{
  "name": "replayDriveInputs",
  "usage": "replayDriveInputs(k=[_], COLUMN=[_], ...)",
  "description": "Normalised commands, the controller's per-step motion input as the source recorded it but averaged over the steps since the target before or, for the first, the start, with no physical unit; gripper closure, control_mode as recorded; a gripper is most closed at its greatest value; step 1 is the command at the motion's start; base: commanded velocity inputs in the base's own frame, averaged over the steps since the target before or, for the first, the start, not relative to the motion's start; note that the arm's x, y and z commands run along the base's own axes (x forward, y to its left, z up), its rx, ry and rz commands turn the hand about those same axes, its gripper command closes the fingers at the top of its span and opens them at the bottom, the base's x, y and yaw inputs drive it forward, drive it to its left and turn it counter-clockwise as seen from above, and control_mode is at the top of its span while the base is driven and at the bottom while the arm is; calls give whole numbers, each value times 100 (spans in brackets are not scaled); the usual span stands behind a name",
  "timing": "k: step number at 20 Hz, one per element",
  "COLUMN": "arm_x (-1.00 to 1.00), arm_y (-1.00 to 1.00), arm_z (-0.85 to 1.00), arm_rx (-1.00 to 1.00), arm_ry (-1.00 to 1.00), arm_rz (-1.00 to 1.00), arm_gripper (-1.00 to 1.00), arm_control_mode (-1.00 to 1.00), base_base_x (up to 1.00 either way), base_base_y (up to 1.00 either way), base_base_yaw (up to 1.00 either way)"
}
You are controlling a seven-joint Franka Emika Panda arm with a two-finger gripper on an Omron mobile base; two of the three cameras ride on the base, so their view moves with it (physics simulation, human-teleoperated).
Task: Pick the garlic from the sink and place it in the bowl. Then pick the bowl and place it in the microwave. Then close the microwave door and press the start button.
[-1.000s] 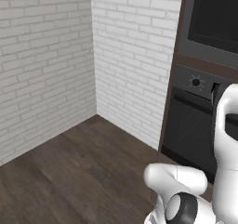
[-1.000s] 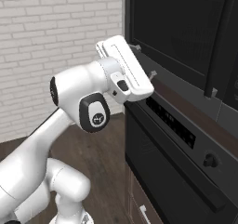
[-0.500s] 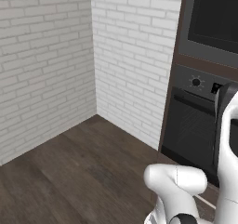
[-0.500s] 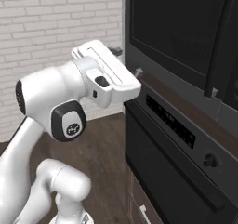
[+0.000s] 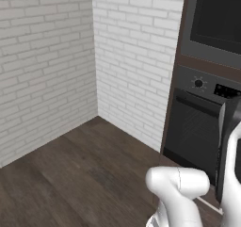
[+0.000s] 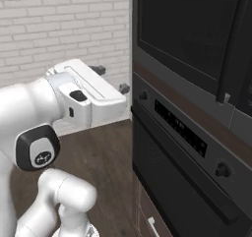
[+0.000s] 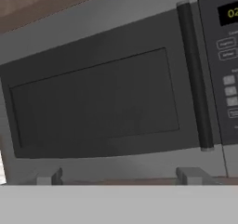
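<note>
- The gripper (image 7: 122, 177) is facing the microwave (image 7: 116, 97), its 2 fingertips spread wide and holding nothing.
- The microwave door (image 7: 95, 102) is looking shut, handle (image 7: 194, 79) running upright at 2 o'clock.
- The step in hand is probably pressing start: the arm should be sliding toward the keypad (image 7: 229, 79) at 3 o'clock, 1 fingertip leading, pushing gently.
- Which key is start is too blurry to call.

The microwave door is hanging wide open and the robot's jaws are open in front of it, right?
Not quite. The microwave door is closed, not hanging open: the hand view shows it flat against the front, its dark window and upright handle beside the button panel. The rest is right: the gripper faces the microwave with its jaws open and nothing between them.
</note>
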Motion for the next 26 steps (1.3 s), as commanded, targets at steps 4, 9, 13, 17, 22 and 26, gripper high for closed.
replayDriveInputs(k=[4, 9, 13, 17, 22, 26], arm_x=[-22, -29, -16, -4, -23, -1], arm_y=[12, 0, 0, -9, -12, -15], arm_z=[-26, -6, 0, 14, 23, 0], arm_rx=[-5, -2, -4, 0, 0, 0], arm_ry=[-17, 3, 0, 0, -5, 12], arm_rz=[-4, -7, -12, -15, -11, -1], arm_gripper=[100, 100, 100, 100, 100, 100], arm_control_mode=[-100, -100, -100, -100, -100, -100], base_base_x=[0, 0, 0, 0, 0, 0], base_base_y=[0, 0, 0, 0, 0, 0], base_base_yaw=[0, 0, 0, 0, 0, 0])
